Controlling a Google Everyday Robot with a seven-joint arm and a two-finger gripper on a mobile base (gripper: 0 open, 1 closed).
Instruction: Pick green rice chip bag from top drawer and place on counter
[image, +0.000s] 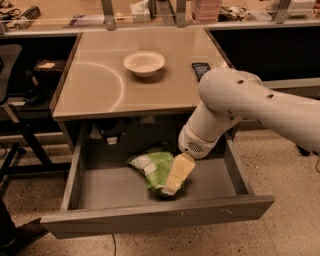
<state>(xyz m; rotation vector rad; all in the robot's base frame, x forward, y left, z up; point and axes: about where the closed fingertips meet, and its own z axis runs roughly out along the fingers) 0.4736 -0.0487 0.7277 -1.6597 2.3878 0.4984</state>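
The green rice chip bag (152, 167) lies crinkled on the grey floor of the open top drawer (105, 187), near its middle, with its white label patch facing up. My gripper (173, 184) reaches down from the white arm (235, 107) into the drawer and sits on the right side of the bag, covering part of it. The counter (95, 85) is the beige tabletop above the drawer.
A white bowl (144, 63) stands on the counter at the back middle. A small dark flat packet (201, 69) lies at the counter's right edge. The drawer's front panel (160, 216) juts toward me. A dark chair and frames stand at the left.
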